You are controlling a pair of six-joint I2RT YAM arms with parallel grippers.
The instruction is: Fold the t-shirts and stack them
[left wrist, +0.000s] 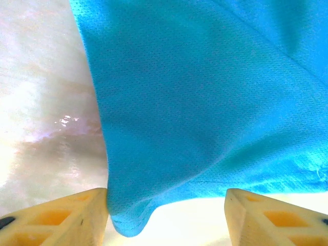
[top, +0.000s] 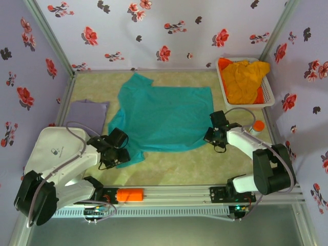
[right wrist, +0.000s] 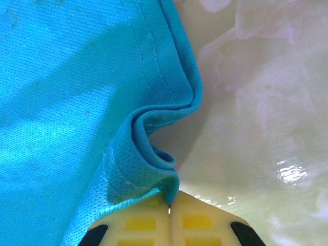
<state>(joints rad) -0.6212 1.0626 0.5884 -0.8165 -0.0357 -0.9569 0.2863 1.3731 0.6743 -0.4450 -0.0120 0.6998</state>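
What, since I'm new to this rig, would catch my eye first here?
The teal t-shirt spread across the middle of the table, with the right hand shut on its right hem and the left hand open at its near-left corner. Orange-yellow t-shirts fill the white basket at the far right.

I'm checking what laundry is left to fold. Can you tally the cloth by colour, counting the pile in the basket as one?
Teal t-shirt: 1, spread out
Lavender cloth: 1, folded, left of the teal one
Orange-yellow pile: 1, in the white basket; the pieces within cannot be counted
Total: 3
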